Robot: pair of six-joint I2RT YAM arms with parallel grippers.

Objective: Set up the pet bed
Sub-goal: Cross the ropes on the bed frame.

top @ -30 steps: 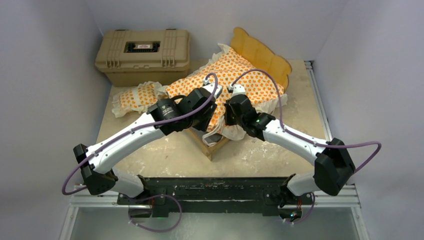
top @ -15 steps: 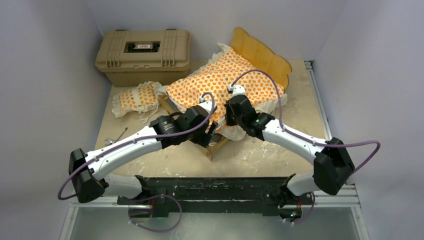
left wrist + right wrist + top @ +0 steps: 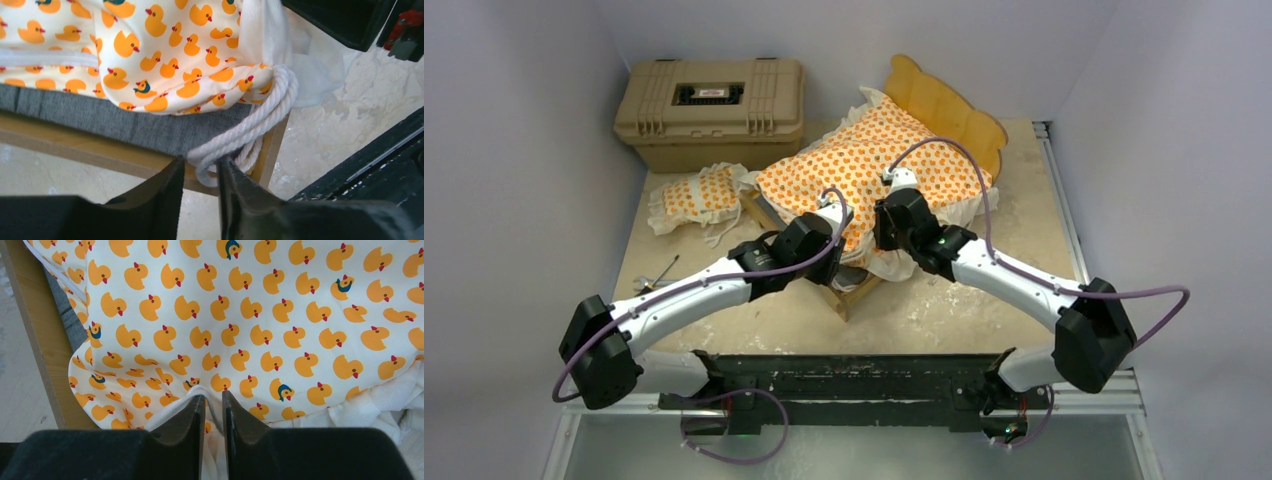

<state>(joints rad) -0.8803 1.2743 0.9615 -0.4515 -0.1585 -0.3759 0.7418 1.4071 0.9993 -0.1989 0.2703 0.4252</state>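
Tabletop (image 3: 924, 310) surrounds frame (image 3: 852, 294); mattress (image 3: 874, 150) apparently overhangs corner.

Table (image 3: 754, 320) — bed frame (image 3: 856, 290), pillow (image 3: 696, 195), tan case (image 3: 709, 110).

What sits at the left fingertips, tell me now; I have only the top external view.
Observer: A white rope loop hangs at the bed frame corner, its end between the parted tips of the left gripper.
Operator: Now report the right side.
Observer: The right gripper stands narrowly apart, a white fold of the mattress edge in the gap; grip unclear.
Operator: Give the print.
Observer: Orange ducks on white.
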